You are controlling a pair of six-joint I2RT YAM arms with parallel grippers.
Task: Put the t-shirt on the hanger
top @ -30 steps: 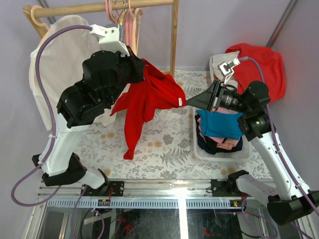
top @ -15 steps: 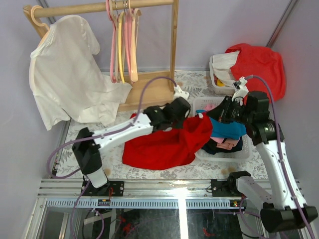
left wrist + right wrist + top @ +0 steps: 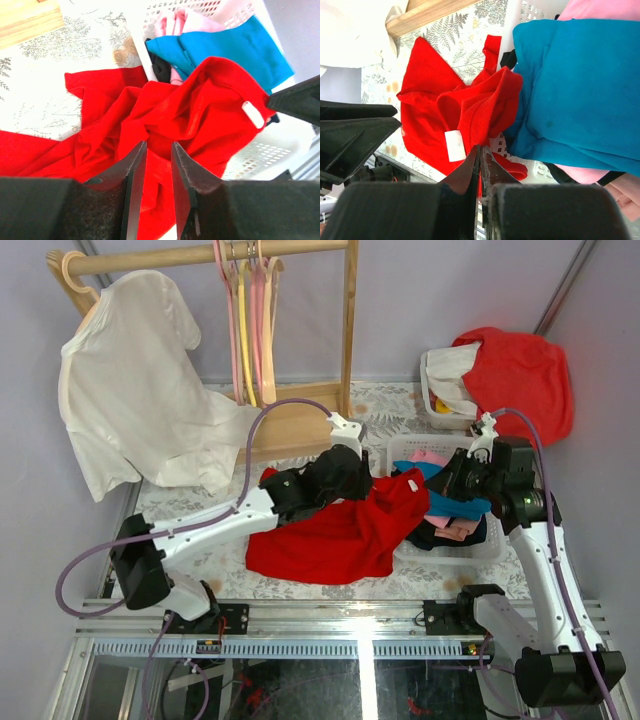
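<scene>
The red t-shirt (image 3: pixel 330 540) lies crumpled on the table, its collar end draped over the white basket's rim (image 3: pixel 445 552). In the left wrist view my left gripper (image 3: pixel 157 150) hovers just over the red cloth (image 3: pixel 200 115), its jaws a narrow gap apart with nothing pinched between them. My right gripper (image 3: pixel 480 147) is shut on the collar's ribbed edge beside the white label (image 3: pixel 454 145); from above it sits at the basket (image 3: pixel 430 485). The hanger (image 3: pixel 268 350), pale wood, hangs at the right of the bunch on the rail.
The basket holds blue (image 3: pixel 455 502), pink and dark clothes. A second bin at the back right carries a red-orange garment (image 3: pixel 520 370). A white t-shirt (image 3: pixel 130 410) hangs at the rack's left, pink and yellow hangers (image 3: pixel 240 330) on the rail, and the rack's wooden base (image 3: pixel 295 430) stands behind.
The left arm came down from high near the rail and laid the red t-shirt on the table; its jaws have just parted. The right gripper kept hold of the collar.
</scene>
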